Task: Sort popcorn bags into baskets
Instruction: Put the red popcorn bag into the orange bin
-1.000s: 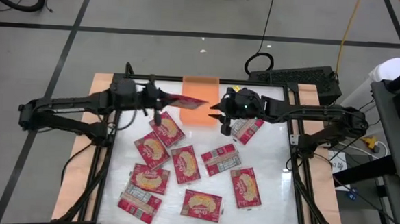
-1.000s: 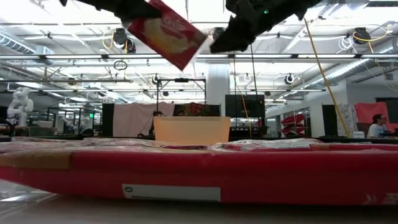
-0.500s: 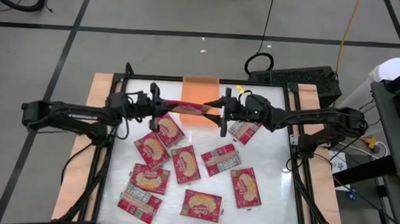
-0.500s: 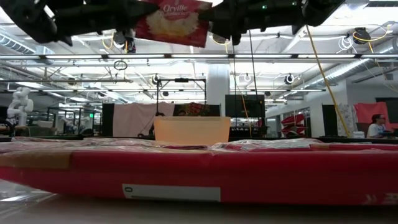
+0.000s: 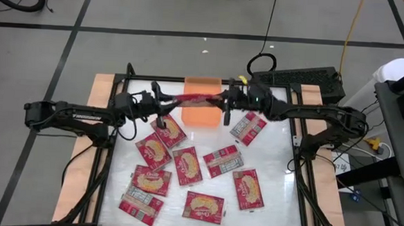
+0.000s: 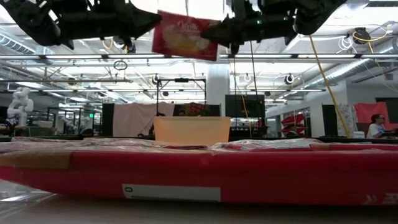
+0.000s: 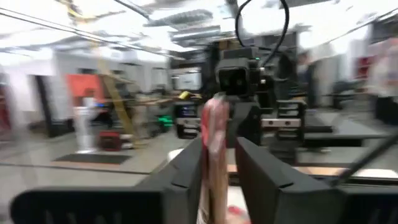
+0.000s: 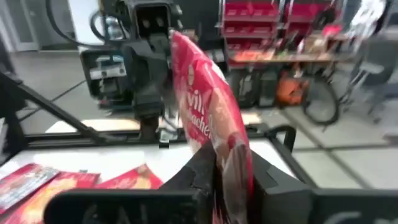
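One red popcorn bag (image 5: 199,99) hangs in the air over the orange tray (image 5: 200,117), standing on edge with its printed face toward the near side (image 6: 185,36). My right gripper (image 5: 223,100) is shut on the end toward the table's right. My left gripper (image 5: 165,105) is at the bag's other end and open. In the left wrist view its fingers stand either side of the bag (image 7: 214,143), with a gap showing. Several more bags (image 5: 187,164) lie flat on the table. The tray rests flat at the far edge (image 6: 191,130). My right gripper pinches the bag's right-hand end (image 8: 227,152) between its two fingers (image 8: 200,171). It comes in level from the table's right. The bag is lifted clear above the tray, upright on edge and slightly tilted, reaching toward my left gripper (image 8: 149,56).
Loose bags cover the table's middle and near part, among them one beside the tray (image 5: 248,129) and one right before the low camera (image 6: 199,177). Black frame rails run along the table's left and right sides (image 5: 298,153). A person sits far off in the room (image 6: 376,124).
My left gripper held the tilted bag roughly in place and levelled it out. My right gripper came in around its free end and took hold. The bag then shifted right and toward the far edge, over the tray, drawing away from my left gripper.
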You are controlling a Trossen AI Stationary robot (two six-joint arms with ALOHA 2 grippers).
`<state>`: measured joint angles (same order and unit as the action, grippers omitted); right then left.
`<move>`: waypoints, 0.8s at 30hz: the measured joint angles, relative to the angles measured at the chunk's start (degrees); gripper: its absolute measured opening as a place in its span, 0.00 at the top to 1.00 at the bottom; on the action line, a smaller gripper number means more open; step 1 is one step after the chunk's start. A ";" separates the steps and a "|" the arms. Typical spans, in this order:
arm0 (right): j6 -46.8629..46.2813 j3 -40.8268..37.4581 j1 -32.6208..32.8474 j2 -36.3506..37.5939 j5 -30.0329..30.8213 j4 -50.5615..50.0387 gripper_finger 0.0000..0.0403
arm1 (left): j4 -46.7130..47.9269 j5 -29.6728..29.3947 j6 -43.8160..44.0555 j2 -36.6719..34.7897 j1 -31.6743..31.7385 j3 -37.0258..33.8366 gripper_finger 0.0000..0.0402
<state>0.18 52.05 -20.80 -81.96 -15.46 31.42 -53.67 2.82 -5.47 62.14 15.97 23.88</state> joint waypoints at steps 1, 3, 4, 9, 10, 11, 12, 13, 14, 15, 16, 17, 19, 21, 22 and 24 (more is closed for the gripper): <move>-0.40 0.74 -1.54 0.00 -2.26 -2.15 0.94 | 0.88 -2.10 -0.70 -1.25 0.00 0.00 0.71; -0.53 2.68 -4.41 -0.65 -4.83 -5.50 0.97 | 3.10 -5.97 -1.63 -3.95 0.00 0.00 0.64; -0.55 3.62 -5.88 -0.81 -5.62 -7.21 0.98 | 4.41 -7.43 -1.95 -5.19 0.00 0.00 0.61; -0.34 8.33 -12.65 -3.06 -8.83 -13.03 0.97 | 10.96 -9.23 0.50 -8.33 -0.09 0.00 0.49; -0.59 9.26 -13.80 -4.04 -9.60 -13.72 0.97 | 12.05 -9.29 1.16 -8.34 -0.22 0.02 0.47; -1.10 9.95 -14.80 -5.12 -10.10 -13.97 0.97 | 13.75 -9.32 1.68 -8.32 -0.39 0.02 0.46; -1.62 10.42 -15.57 -6.35 -10.49 -14.22 0.98 | 15.43 -9.33 2.16 -8.27 -0.67 0.02 0.45; -2.36 10.83 -16.26 -7.59 -11.17 -14.21 0.98 | 16.63 -9.39 2.68 -8.05 -1.00 0.02 0.44; -2.99 11.39 -16.86 -9.10 -11.62 -14.18 0.98 | 17.56 -9.36 3.07 -7.86 -1.21 0.02 0.44; -3.79 11.82 -17.30 -10.56 -11.69 -13.95 0.98 | 18.53 -9.35 3.28 -7.84 -1.58 0.02 0.44; -4.37 12.11 -17.81 -11.95 -11.74 -14.07 0.98 | 19.31 -9.01 3.81 -7.84 -2.11 0.02 0.44; -4.74 12.22 -18.12 -13.50 -11.86 -14.11 0.98 | 19.67 -8.92 4.18 -7.84 -2.57 0.02 0.44; -5.52 12.35 -18.61 -16.52 -11.83 -14.11 0.98 | 20.12 -8.86 4.07 -7.86 -3.74 0.02 0.46; -5.55 12.35 -18.75 -19.35 -11.53 -14.30 0.98 | 20.40 -8.84 3.24 -7.84 -4.82 0.02 0.48; -5.56 12.35 -18.89 -20.41 -10.97 -14.21 0.98 | 20.45 -8.81 2.88 -7.84 -5.28 0.02 0.49; -5.88 12.35 -18.99 -22.03 -9.53 -13.65 0.97 | 20.52 -8.82 2.54 -7.86 -6.05 0.02 0.52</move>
<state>-5.70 64.40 -39.79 -103.98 -24.99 17.77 -33.14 -6.00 -2.93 54.28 9.91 23.90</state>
